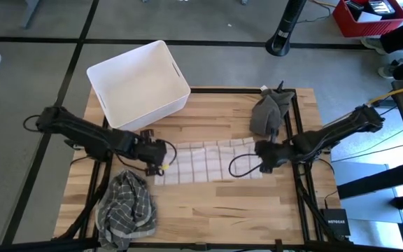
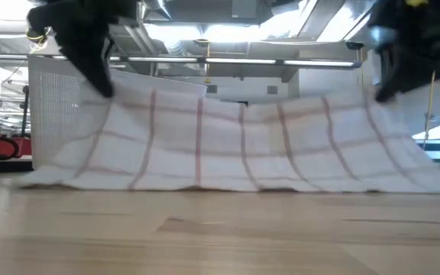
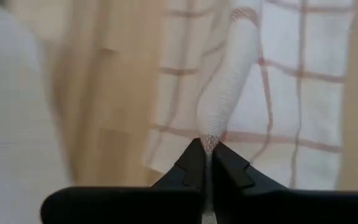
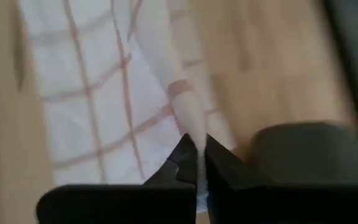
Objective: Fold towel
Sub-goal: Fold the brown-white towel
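Two grips: both arms pinch the checked towel (image 1: 205,162) at once, one end each.
Left gripper (image 3: 205,163): fingers (image 3: 188,169) pressed together on a bunched corner of cloth, toward the tabletop's left edge.
Right gripper (image 4: 196,160): fingers (image 4: 180,163) pinching the opposite corner, toward the right edge.
Towel: mid-tabletop (image 1: 215,199); gripped side lifted, the other long edge lying on the wood, sagging between the arms.
Slip risk: each pinch takes only a thin twist of fabric; a quick pull could free one corner and skew the fold.
Sag risk: uneven travel of the arms would probably lay the fold crooked.
Snag risk: the crumpled plaid cloth (image 1: 126,208) near the front left corner sits close to the fold path.
Writing: only a small dark box (image 1: 334,224) off the right front corner; its lettering reads NETGEAR.
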